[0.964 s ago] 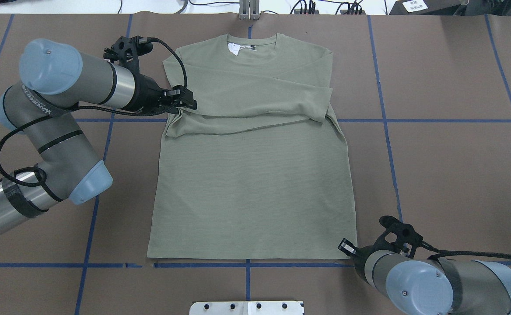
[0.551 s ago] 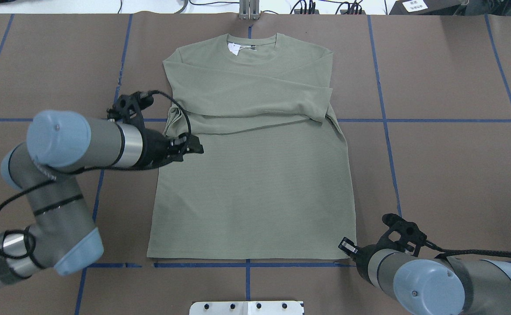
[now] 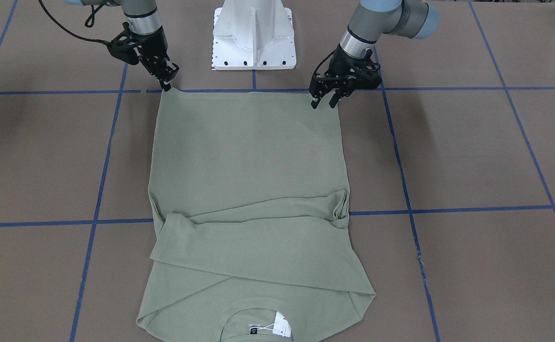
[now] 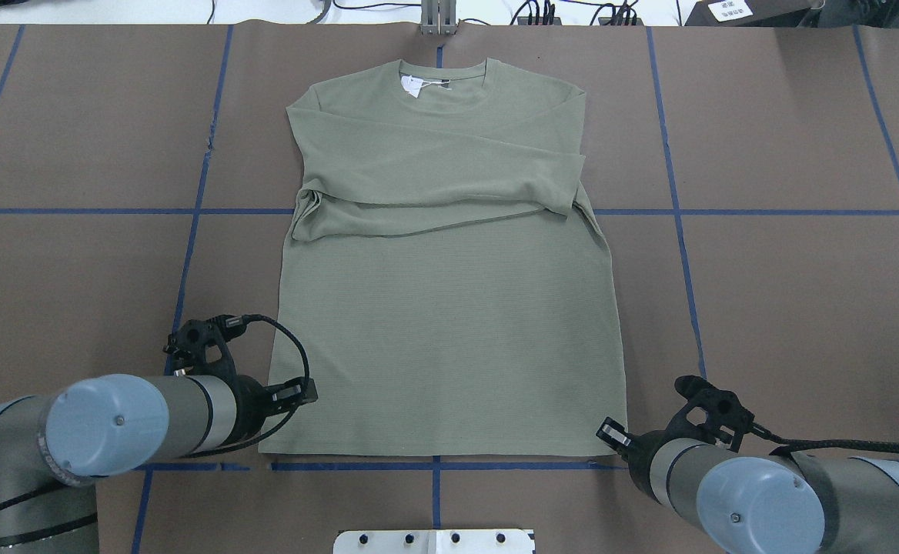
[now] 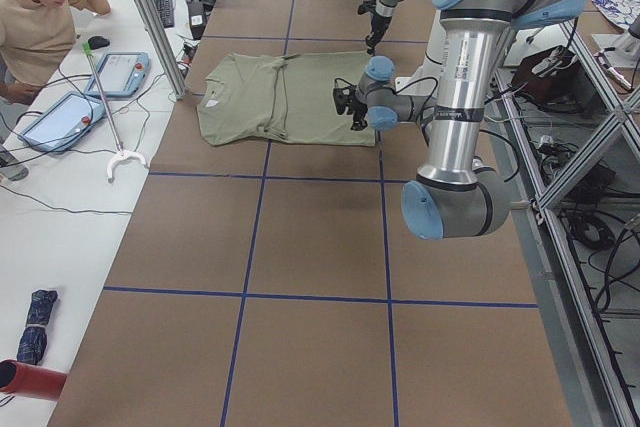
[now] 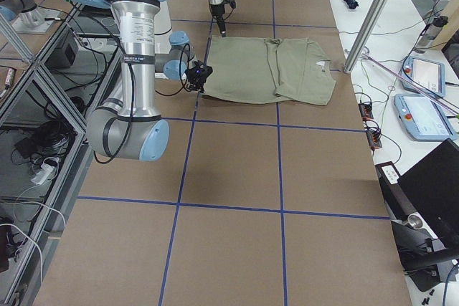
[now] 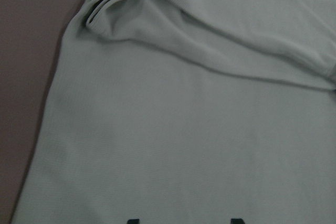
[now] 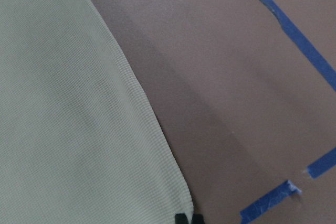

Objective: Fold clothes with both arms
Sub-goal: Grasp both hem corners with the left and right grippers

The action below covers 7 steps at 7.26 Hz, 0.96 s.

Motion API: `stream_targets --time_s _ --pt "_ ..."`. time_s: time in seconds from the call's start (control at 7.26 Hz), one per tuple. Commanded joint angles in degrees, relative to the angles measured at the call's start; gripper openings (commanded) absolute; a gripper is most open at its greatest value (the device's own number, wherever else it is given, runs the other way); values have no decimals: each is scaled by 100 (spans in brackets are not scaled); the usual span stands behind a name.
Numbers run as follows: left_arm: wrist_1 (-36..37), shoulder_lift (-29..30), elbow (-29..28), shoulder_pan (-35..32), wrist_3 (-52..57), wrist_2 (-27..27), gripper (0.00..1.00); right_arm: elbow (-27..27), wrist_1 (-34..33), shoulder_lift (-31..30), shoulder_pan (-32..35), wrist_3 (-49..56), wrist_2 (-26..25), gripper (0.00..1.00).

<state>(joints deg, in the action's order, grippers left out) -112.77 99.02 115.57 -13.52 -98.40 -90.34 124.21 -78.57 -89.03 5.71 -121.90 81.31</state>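
In the overhead frame we see open table (image 4: 788, 308) left and right of the shirt (image 4: 449, 323), with the white pedestal base (image 4: 434, 541) at bottom centre and the left arm (image 4: 111, 419) and right arm (image 4: 765, 492) crowding the lower corners.

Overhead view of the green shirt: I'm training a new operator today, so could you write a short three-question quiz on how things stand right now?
1. True or false: both sleeves lie folded across the chest of the shirt.
2. Pick one. The left gripper is nearest to: A) the collar, B) the hem corner on the robot's left, C) a sleeve cuff.
3. Short answer: how do the left gripper's jaws stand, going by the front-facing and left wrist views?

Key: 1 true; 2 B; 3 open, with the two fingertips clearly apart.
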Motion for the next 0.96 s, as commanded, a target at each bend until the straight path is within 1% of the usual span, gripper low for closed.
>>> stream_targets --time_s 0.0,0.41,0.55,0.69,0.83 --pt "606 -102 71 482 -241 157 65 7 0 0 0 0 -1 0" --pt "642 -111 62 491 -241 157 63 7 0 0 0 0 -19 0" --pt "781 -111 62 500 -241 157 63 7 0 0 -9 0 -19 0" --pt "913 -102 71 500 -241 148 60 7 0 0 -9 0 -19 0" --pt "915 -102 71 500 -241 148 48 7 0 0 -9 0 -19 0"
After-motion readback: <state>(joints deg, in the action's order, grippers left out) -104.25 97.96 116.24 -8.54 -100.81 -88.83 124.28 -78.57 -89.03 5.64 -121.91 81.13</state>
